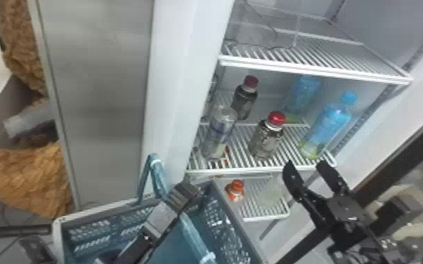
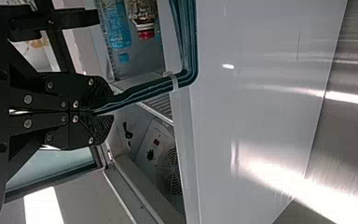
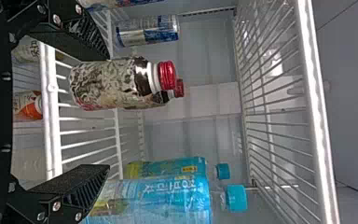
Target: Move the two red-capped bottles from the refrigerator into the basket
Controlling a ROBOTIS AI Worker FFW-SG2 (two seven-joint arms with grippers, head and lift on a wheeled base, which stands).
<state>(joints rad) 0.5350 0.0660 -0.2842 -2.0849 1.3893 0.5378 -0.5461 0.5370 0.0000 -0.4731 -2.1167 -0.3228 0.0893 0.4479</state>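
red-capped bottles (image 1: 266,141) on shelf (image 1: 256,171), we've both to go; right gripper (image 1: 305,164) released, left gripper (image 2: 103,112) grasping basket handle (image 2: 142,91).

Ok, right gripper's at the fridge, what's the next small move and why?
I'd nudge the right gripper a little left before reaching in. Its open fingers sit low and right of the front red-capped bottle in the head view, and in the right wrist view one finger points at the nearer blue bottle, so going straight ahead would probably bump it.
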